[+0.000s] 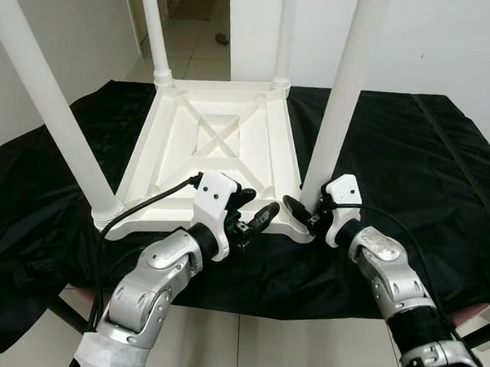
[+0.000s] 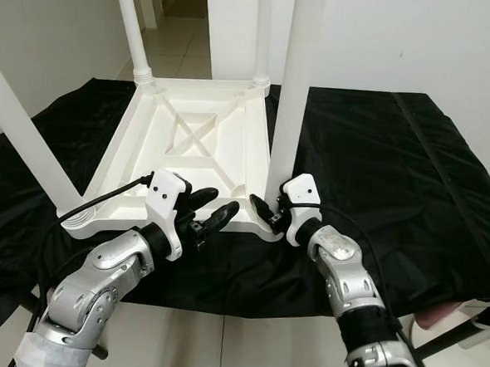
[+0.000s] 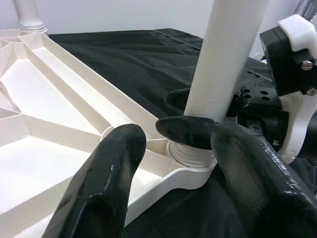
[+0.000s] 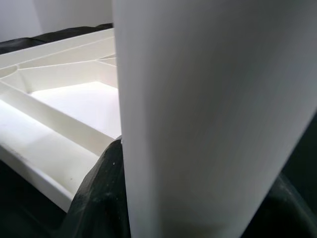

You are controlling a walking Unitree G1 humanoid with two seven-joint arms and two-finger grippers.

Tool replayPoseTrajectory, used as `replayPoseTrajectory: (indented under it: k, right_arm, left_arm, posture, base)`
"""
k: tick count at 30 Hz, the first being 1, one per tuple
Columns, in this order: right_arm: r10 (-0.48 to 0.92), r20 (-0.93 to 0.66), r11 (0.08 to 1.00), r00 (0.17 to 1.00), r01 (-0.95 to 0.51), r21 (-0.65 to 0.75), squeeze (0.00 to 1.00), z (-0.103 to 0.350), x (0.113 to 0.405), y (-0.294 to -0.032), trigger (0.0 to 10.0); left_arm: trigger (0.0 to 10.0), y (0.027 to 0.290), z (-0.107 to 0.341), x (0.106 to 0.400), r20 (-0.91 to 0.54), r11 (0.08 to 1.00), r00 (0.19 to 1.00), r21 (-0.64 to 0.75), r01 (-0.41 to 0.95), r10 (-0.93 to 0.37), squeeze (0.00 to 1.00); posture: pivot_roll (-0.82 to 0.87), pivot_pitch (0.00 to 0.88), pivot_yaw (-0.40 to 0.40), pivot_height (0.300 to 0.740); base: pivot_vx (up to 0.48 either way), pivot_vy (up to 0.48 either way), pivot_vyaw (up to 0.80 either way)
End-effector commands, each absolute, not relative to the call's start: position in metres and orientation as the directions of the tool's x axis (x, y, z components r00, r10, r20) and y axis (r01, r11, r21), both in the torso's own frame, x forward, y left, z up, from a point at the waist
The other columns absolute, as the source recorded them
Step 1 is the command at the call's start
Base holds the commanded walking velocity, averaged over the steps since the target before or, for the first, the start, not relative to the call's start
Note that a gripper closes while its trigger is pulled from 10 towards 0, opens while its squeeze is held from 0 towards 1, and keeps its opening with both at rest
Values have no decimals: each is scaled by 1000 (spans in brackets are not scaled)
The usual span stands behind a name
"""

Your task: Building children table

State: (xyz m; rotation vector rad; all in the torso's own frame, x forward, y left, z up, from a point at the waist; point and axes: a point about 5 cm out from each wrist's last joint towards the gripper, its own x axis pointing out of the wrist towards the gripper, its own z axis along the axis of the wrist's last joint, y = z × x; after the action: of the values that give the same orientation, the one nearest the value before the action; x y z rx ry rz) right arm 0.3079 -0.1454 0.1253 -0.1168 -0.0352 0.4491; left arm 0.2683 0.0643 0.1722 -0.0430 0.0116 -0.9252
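A white children's table (image 1: 218, 143) lies upside down on a black cloth, its legs pointing up. The near right leg (image 1: 340, 103) stands in its corner socket (image 3: 190, 156). My right gripper (image 1: 305, 209) is shut on this leg just above the socket, one finger (image 3: 188, 131) in front of it and one behind. In the right wrist view the leg (image 4: 208, 114) stands between the black fingers (image 4: 99, 198). My left gripper (image 1: 255, 208) is open, just left of that corner, over the table's near rim (image 3: 148, 198), holding nothing.
Three more legs stand up: near left (image 1: 53, 104), far left (image 1: 156, 35) and far right (image 1: 286, 31). The black cloth (image 1: 410, 165) covers a low work surface whose front edge is close to me. Tiled floor (image 1: 195, 53) and a white wall lie behind.
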Motion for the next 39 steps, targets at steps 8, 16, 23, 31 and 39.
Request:
replayPoseTrajectory:
  k: [8,16,23,31,39]
  right_arm:
    - [6,-44,1000,999,-7,-21,0,112,300,-142,0]
    - [22,17,999,1000,-21,-37,0,125,298,-120,1412]
    - [-44,2,997,999,44,-64,0,126,299,-124,10000]
    - [27,46,998,999,-25,-49,1000,134,302,-134,10000]
    - [224,52,972,973,-219,-90,0,136,308,-146,10000]
  left_arm:
    - [10000,63,172,262,3,564,565,-44,824,-825,0]
    - [10000,62,172,262,10,572,573,-44,819,-820,0]
    - [10000,63,173,262,13,579,579,-41,815,-815,0]
    - [10000,62,171,260,10,583,584,-43,811,-812,0]
    - [10000,62,170,260,9,581,582,-45,812,-813,0]
  posture:
    - [48,0,-23,740]
    - [55,0,-39,740]
    - [60,0,-49,740]
    - [60,0,-62,740]
    - [55,0,-55,740]
  base:
    - [0,0,0]
    - [0,0,0]
    - [0,0,0]
    - [0,0,0]
    - [0,0,0]
